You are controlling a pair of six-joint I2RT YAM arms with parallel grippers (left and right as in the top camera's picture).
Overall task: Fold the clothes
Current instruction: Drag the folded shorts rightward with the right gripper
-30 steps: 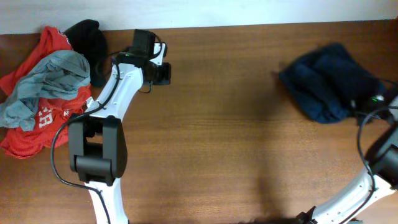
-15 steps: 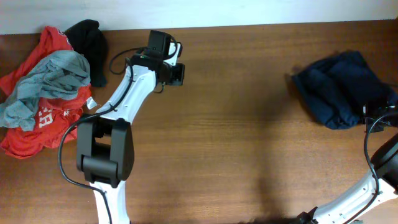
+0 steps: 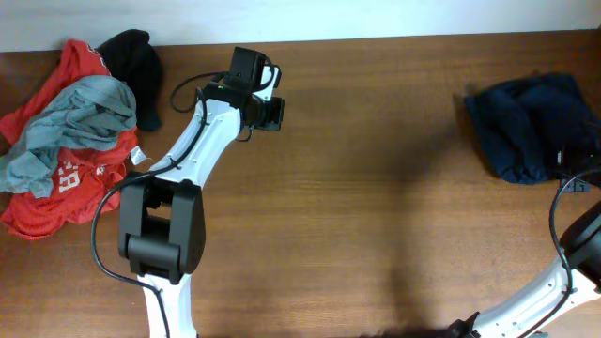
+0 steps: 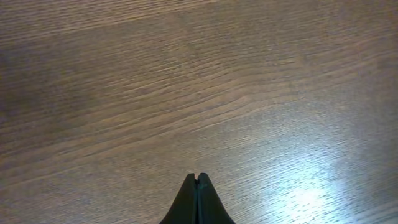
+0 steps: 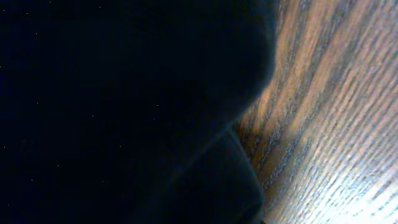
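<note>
The clothes, a dark navy garment, lie bunched in a heap at the table's far right. They fill most of the right wrist view as dark fabric, with bare wood beside it. My right arm reaches into the heap's right edge. Its gripper is buried in the fabric and shut on it. My left gripper hovers over bare wood at the back left of centre, far from the clothes. In the left wrist view its fingers are pressed together with nothing between them.
A pile of other garments sits at the far left: a red one with white lettering, a light grey one on top, and a black one behind. The wooden table ends at a white wall at the back.
The navy clothes have slid right toward the table's edge along with my right gripper. My left gripper has moved a little to the right.
</note>
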